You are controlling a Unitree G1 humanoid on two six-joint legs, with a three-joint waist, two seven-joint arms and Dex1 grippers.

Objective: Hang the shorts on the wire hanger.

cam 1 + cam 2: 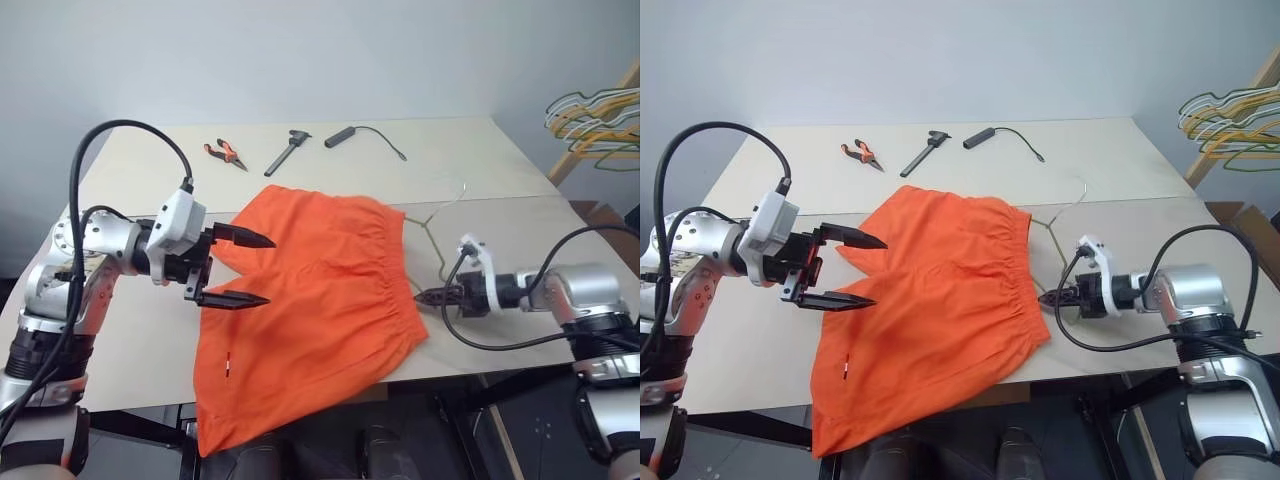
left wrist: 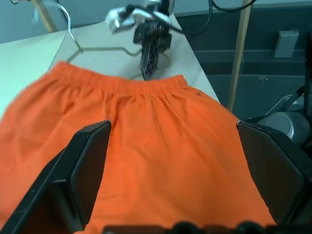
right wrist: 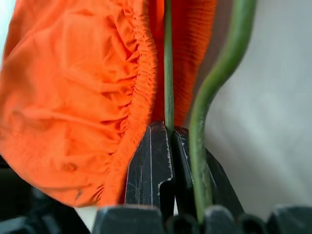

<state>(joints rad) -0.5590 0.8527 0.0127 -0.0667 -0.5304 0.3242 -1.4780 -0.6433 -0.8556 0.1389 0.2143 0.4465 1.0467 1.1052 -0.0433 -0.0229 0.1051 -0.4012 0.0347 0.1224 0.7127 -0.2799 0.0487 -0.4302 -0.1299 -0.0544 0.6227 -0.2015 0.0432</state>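
Shorts [image 1: 310, 300]: bright orange, spread flat on the pale bench [image 1: 130, 330]. The near leg's end hangs over the near edge; the gathered waistband lies along the right side.

Left gripper [image 1: 235, 268]: at the near left, forearm reaching in from the left edge, pointing right and slightly downward. Its 2 black fingers stand wide apart just over the left part of the shorts, gripping nothing. In the left wrist view the orange cloth lies spread between and beyond the 2 fingers.

Right gripper [image 1: 428, 296]: at the near right, forearm coming in from the right, pointing left toward the waistband. Jaws shut on the wire of the wire hanger [image 1: 432, 232]. The right wrist view shows 1 thin olive strand pinched between the 2 fingers, a 2nd strand curving just beside them, and the gathered waistband right against the wire.

Wire hanger: thin grey-olive wire running from the right gripper toward the far side, along the right of the waistband, hook at the far end; part of it is hidden by the cloth.

Far side of the bench: orange-handled pliers [image 1: 226, 153], a black caliper-like tool [image 1: 286, 153], a black cylinder with a cord [image 1: 341, 136].

Far right, off the bench: a bunch of yellow, green and white hangers [image 1: 597, 118].
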